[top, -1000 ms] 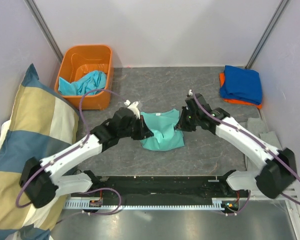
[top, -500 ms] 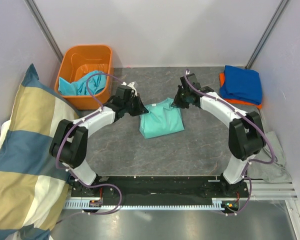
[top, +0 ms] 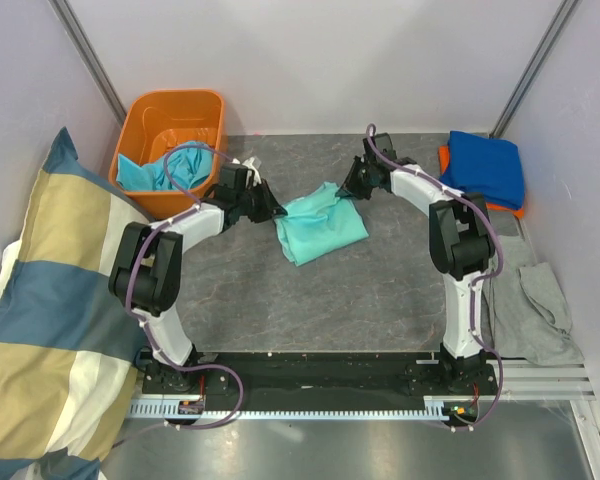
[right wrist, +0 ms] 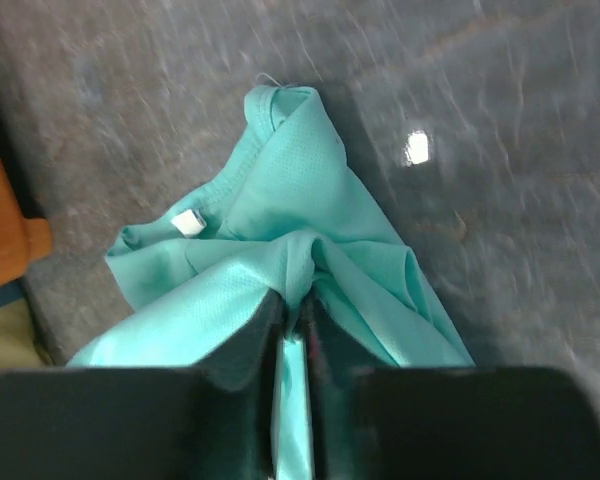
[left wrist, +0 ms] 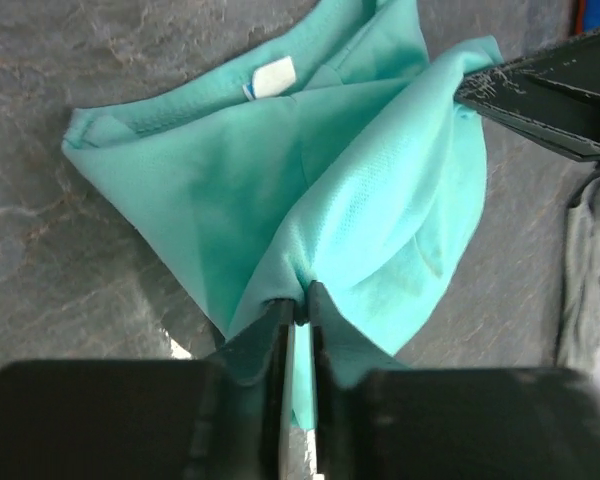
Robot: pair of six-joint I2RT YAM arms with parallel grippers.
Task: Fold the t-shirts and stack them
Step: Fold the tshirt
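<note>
A mint-teal t-shirt point(top: 320, 225) lies folded and rumpled in the middle of the grey table, its white neck label point(left wrist: 273, 77) facing up. My left gripper point(top: 270, 212) is at the shirt's left edge, my right gripper point(top: 348, 190) at its upper right corner. In the left wrist view the left gripper point(left wrist: 300, 300) pinches a ridge of the mint cloth point(left wrist: 360, 190) between nearly closed fingers. The right gripper point(right wrist: 298, 300) likewise holds a bunched fold of the shirt point(right wrist: 280, 190). A folded royal blue t-shirt point(top: 485, 165) lies on an orange one point(top: 445, 158) at the back right.
An orange bin point(top: 170, 115) at the back left holds a turquoise t-shirt point(top: 165, 168). A striped blue-and-cream pillow point(top: 50, 300) fills the left side. A grey cloth point(top: 535, 300) lies at the right edge. White walls close in the back.
Both arms have swung away from me, carrying the shirt's near edge over it. The shirt now lies folded and turned askew, farther back on the table.
</note>
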